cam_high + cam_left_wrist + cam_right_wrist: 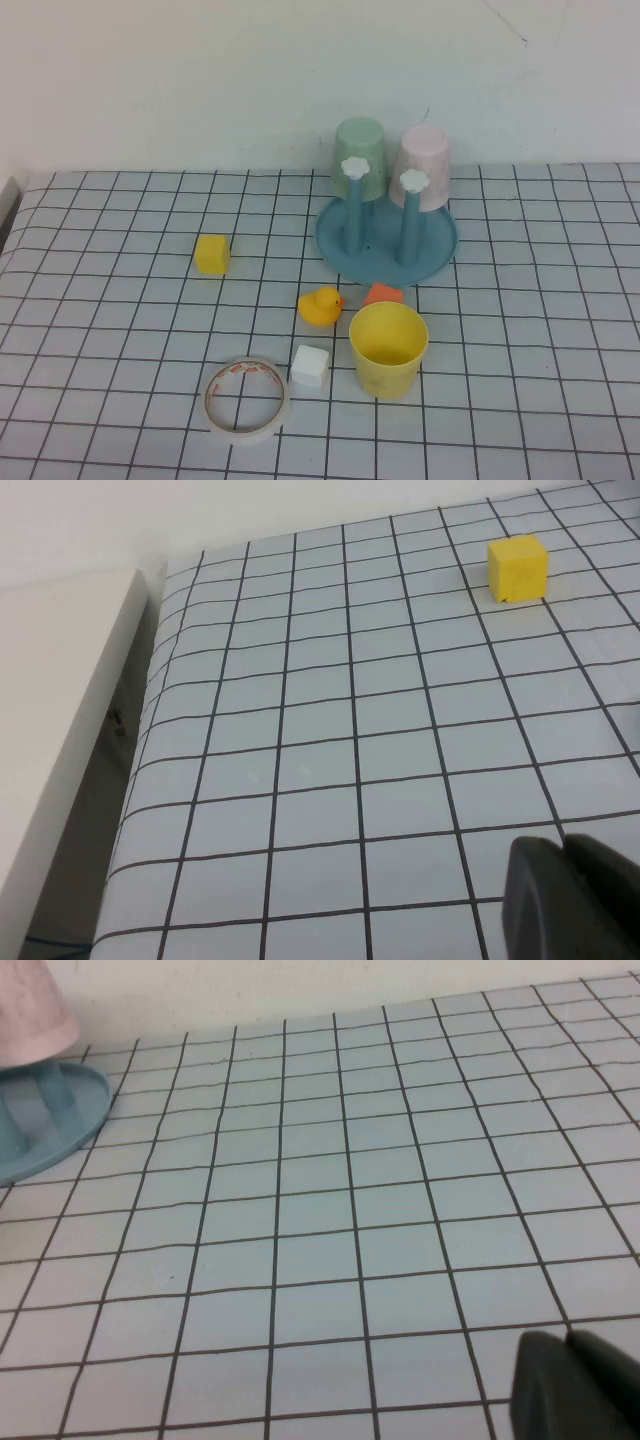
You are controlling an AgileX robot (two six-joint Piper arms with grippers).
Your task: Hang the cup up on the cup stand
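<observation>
Cup (388,349) stands upright, far from both claws (570,900) (575,1385); both grip nothing.

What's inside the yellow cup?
The yellow cup stands upright, mouth up; only its yellow inner wall shows, nothing in it, though the near rim hides the bottom. Left gripper and right gripper show only in the wrist views, away from it.

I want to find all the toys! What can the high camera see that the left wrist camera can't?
Of the two, only the high view shows the yellow cup, the cup stand with green cup and pink cup, the duck, tape roll and white cube. Only the left wrist view shows the left gripper, fingers together, above the table. Both show the yellow cube. The right gripper appears in neither.
</observation>
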